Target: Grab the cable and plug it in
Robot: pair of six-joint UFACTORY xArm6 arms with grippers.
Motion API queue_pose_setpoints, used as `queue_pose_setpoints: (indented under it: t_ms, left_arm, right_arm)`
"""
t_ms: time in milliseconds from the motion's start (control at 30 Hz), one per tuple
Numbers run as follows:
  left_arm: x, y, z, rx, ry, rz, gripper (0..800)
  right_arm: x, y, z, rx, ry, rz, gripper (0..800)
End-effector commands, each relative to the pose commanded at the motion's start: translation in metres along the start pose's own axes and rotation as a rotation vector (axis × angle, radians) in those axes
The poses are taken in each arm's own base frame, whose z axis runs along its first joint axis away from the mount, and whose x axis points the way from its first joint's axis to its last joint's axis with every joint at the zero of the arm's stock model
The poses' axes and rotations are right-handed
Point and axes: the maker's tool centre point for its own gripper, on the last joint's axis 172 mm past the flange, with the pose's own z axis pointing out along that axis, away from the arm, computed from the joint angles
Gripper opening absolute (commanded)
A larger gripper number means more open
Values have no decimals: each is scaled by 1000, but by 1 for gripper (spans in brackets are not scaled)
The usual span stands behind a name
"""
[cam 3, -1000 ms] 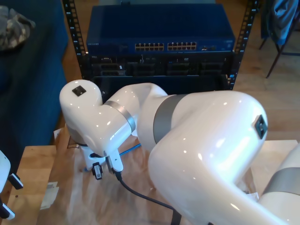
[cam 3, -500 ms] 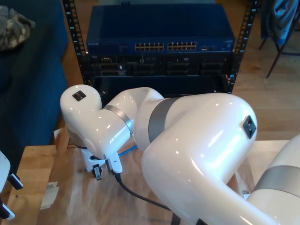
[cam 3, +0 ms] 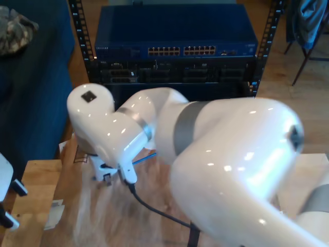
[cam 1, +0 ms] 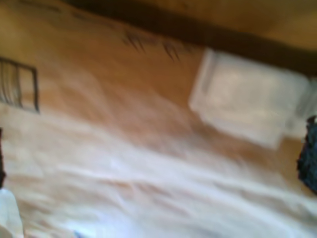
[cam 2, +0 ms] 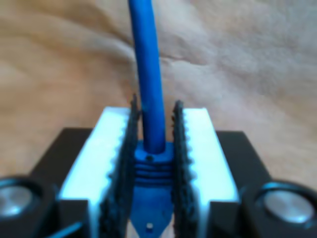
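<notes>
My second gripper (cam 2: 153, 163) is clamped on the cable (cam 2: 148, 74) at its boot, over brown paper (cam 2: 257, 59). Vs half a sec ago that gripper has closed and risen slightly, so pickup looks done. Switch (cam 3: 175, 36) sits far, unplugged. First gripper: open and empty, view blurred.

No legible text, label or number on anything.

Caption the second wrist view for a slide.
My second gripper clamps the blue cable at its boot, above crumpled brown paper.
</notes>
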Motion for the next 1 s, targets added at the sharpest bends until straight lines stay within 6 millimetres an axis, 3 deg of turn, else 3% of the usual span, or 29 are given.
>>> queue_pose_setpoints:
  t_ms: [67,200,433,533,600,867,1000]
  left_arm:
    - [-19,11,-9,-32,-28,23,800]
    - [-77,27,-24,-74,-125,84,800]
    - [-173,31,-26,-68,-261,133,800]
    - [-207,21,-27,-20,-320,89,800]
    - [-211,17,-22,15,-332,77,800]
    - [-232,24,-42,-13,-390,77,800]
    - [-261,21,-56,-31,-414,144,800]
  right_arm:
    - [36,4,-23,8,2,57,12]
    - [103,19,-68,58,-8,163,13]
    - [170,43,-141,168,-34,292,12]
    - [179,49,-165,212,-67,327,11]
    - [181,52,-177,230,-81,340,10]
    - [174,57,-208,230,-122,355,4]
    - [162,57,-227,213,-171,371,4]
